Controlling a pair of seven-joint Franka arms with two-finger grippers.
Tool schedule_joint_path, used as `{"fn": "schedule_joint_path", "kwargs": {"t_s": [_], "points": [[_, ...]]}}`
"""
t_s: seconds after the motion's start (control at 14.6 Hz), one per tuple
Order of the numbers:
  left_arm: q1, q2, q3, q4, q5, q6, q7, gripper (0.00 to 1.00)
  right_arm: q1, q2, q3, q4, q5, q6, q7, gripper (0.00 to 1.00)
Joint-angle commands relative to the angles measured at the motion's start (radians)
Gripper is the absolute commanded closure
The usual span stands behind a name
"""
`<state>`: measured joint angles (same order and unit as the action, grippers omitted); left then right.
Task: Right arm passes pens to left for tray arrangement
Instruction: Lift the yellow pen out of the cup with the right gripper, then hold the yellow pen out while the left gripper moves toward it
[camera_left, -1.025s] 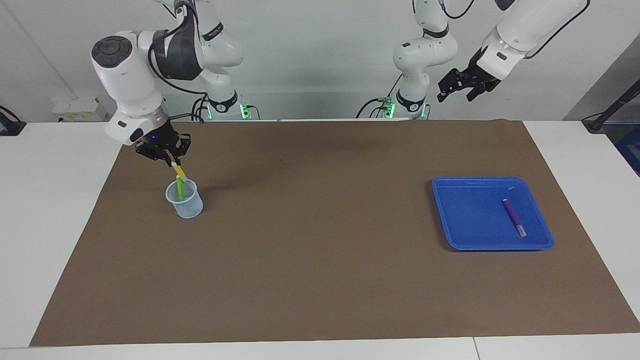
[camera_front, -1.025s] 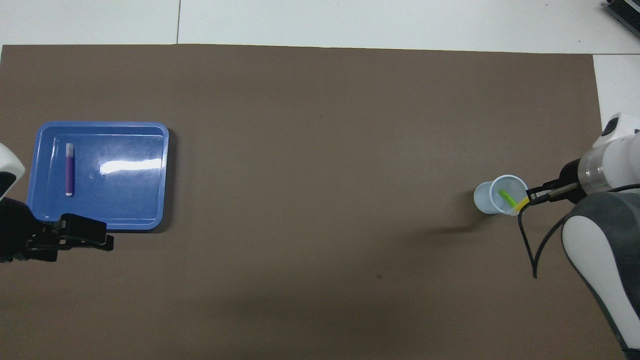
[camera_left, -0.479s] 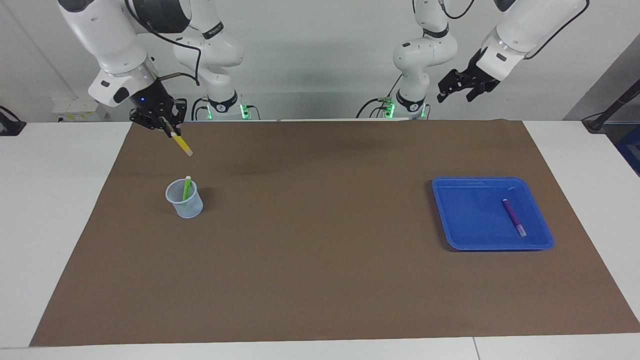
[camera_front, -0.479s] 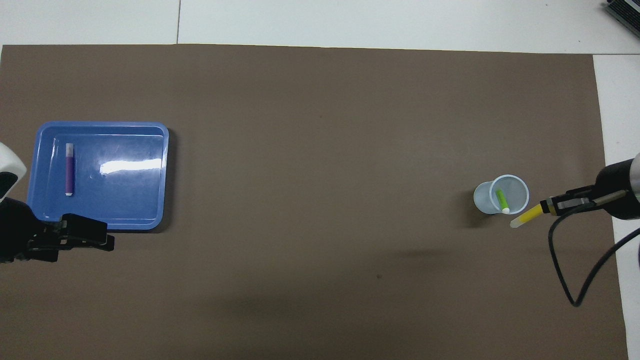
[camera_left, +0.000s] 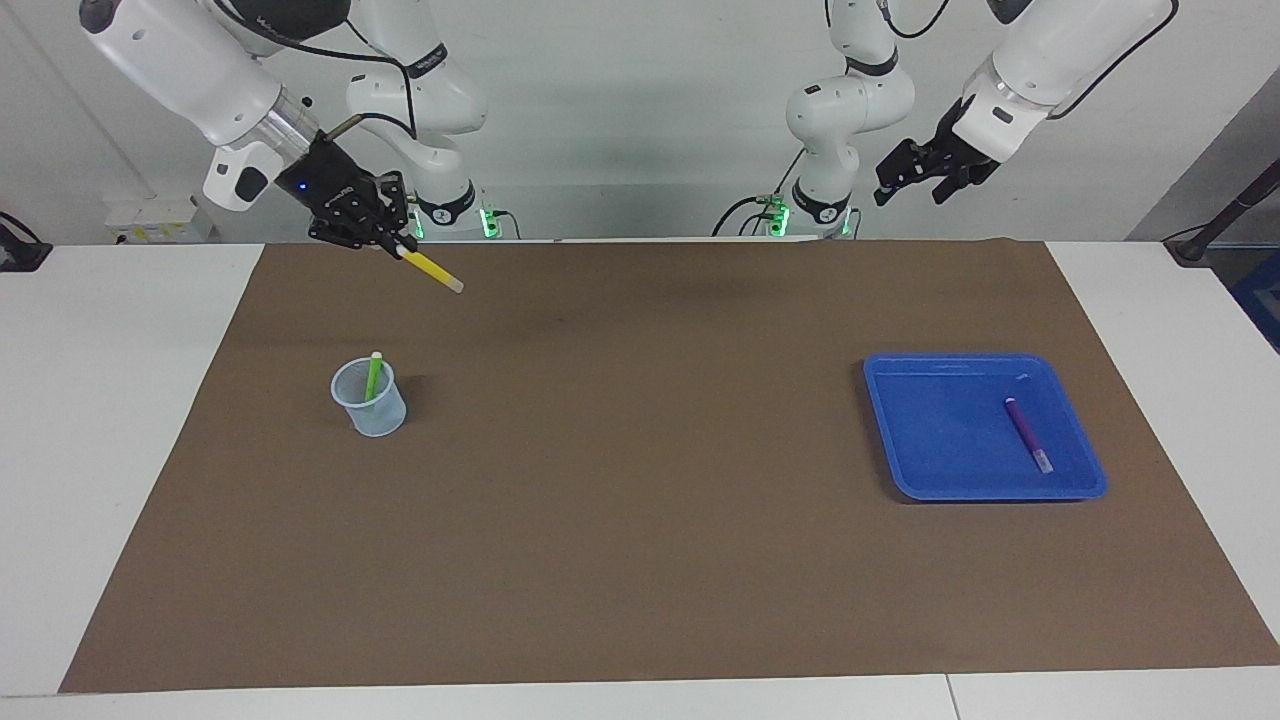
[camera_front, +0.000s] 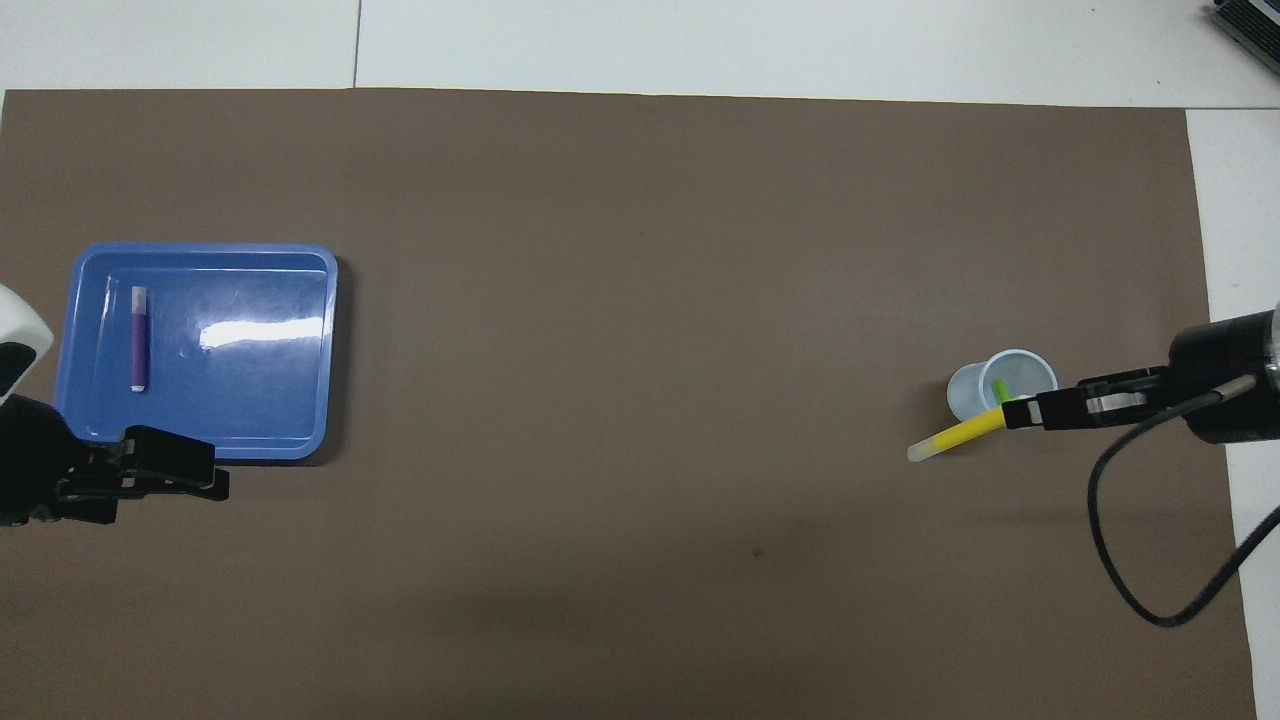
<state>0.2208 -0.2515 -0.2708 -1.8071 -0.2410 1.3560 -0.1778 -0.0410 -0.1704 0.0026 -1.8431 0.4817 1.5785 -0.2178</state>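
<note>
Pens are split three ways: we have the yellow pen (camera_left: 431, 269) clamped by one end in the right gripper (camera_left: 393, 243), up in the air over the brown mat (camera_left: 640, 560) at the right arm's end of the worktop (camera_left: 120, 420), above the patch between the cup (camera_left: 370, 398) and the robots. Its long axis slants down and away from the fingertips, with the pale free tip pointing toward the table's middle, that is, toward the left arm. The green pen (camera_left: 373, 374) stands in the cup, and the purple pen (camera_left: 1028, 435) lies flat in the tray (camera_left: 900, 440) at the left arm's end. Our left gripper (camera_left: 925, 176) waits with jaws wide apart and nothing in them, raised near its own base and well apart from the yellow pen. We judge the handover turns on carrying that free tip across the mat so the left gripper can take it along the exposed length.
</note>
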Motion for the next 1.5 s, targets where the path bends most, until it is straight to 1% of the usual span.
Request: {"fn": "schedule_joint_path", "kwargs": {"t_s": [0.0,0.21,0.34,0.62,0.75,0.89,0.96,1.03,1.09,1.23,1.37,1.44], "points": [[-0.041,-0.032,0.008,-0.046,-0.004,0.055,-0.070,0.00,0.007,-0.012,0.014,-0.018,0.116,0.003,0.043,1.00],[-0.078,-0.060,0.008,-0.090,-0.004,0.096,-0.124,0.00,0.041,-0.012,0.024,-0.054,0.253,0.046,0.049,1.00],[-0.086,-0.069,0.007,-0.109,-0.004,0.124,-0.196,0.00,0.081,-0.018,0.024,-0.068,0.303,0.077,0.067,1.00],[-0.089,-0.069,0.001,-0.118,-0.017,0.150,-0.434,0.00,0.110,-0.024,0.025,-0.125,0.420,0.100,0.061,1.00],[-0.115,-0.069,0.001,-0.132,-0.021,0.195,-0.555,0.00,0.139,-0.026,0.025,-0.152,0.478,0.133,0.060,1.00],[-0.135,-0.069,0.001,-0.143,-0.056,0.218,-0.778,0.00,0.182,-0.034,0.025,-0.188,0.541,0.184,0.058,1.00],[-0.139,-0.069,0.001,-0.144,-0.092,0.241,-0.939,0.00,0.206,-0.038,0.025,-0.205,0.563,0.216,0.058,1.00],[-0.173,-0.069,0.001,-0.149,-0.102,0.268,-1.073,0.00,0.213,-0.038,0.024,-0.214,0.584,0.227,0.057,1.00],[-0.211,-0.066,0.001,-0.149,-0.103,0.302,-1.209,0.00,0.214,-0.038,0.025,-0.222,0.603,0.232,0.039,1.00],[-0.253,-0.064,0.001,-0.156,-0.103,0.377,-1.491,0.00,0.214,-0.038,0.025,-0.238,0.629,0.235,0.022,1.00],[-0.279,-0.061,0.001,-0.163,-0.104,0.437,-1.738,0.00,0.220,-0.040,0.024,-0.242,0.630,0.235,0.020,1.00],[-0.291,-0.060,0.001,-0.163,-0.104,0.445,-1.881,0.00,0.221,-0.040,0.025,-0.242,0.630,0.235,0.020,1.00]]}}
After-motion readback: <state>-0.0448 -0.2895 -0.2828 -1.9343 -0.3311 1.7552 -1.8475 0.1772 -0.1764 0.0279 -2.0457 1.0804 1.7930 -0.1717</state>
